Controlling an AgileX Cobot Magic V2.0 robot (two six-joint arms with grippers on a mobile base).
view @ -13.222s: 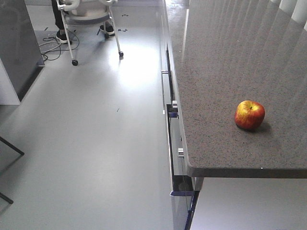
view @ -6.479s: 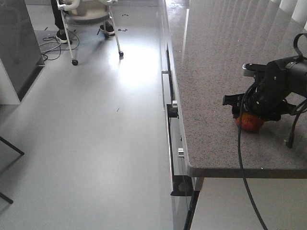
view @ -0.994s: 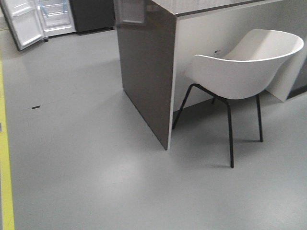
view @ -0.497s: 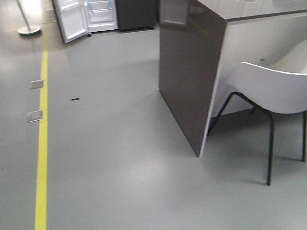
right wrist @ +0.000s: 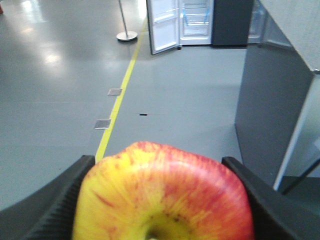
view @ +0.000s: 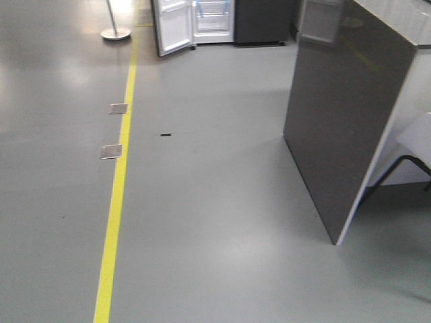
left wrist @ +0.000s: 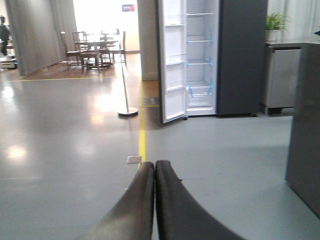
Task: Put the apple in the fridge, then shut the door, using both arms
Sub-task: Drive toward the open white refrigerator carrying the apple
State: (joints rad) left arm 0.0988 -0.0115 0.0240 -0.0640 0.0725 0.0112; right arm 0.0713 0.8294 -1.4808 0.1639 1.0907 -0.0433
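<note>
We are standing on a wide grey floor [view: 222, 222], with the fridge well apart from us at the far end of the room. On the left a yellow line [view: 118, 182] is running along the floor towards a pole [view: 114, 27] on a round base. Just right of that the door [view: 174, 27] is hanging wide open, its white lining facing us. Beside it the fridge [view: 214, 17] is showing white shelves marked with blue tape. Farther right the dark side of the counter [view: 337, 121] is filling the view, and the edge of a chair [view: 419, 141] is peeking out behind it.

Our left gripper [left wrist: 154, 167] is pointing at the open fridge. Its jaws are pressed together with nothing between them. Our right gripper [right wrist: 157, 160] is carrying the apple [right wrist: 160, 200]. Its jaws are clamped on either side of the fruit, whose red and yellow skin is filling the bottom of the right wrist view, up in the air above the floor.

As we are judging it, the pick is done and we are in the carrying stage. What is left is most of the task:
- crossing the floor to the fridge
- reaching into the white compartment
- setting the apple on a shelf and letting go
- pulling the arm out
- swinging the door shut, probably with the free left arm

Nothing here is showing any of those steps begun except the crossing.
</note>
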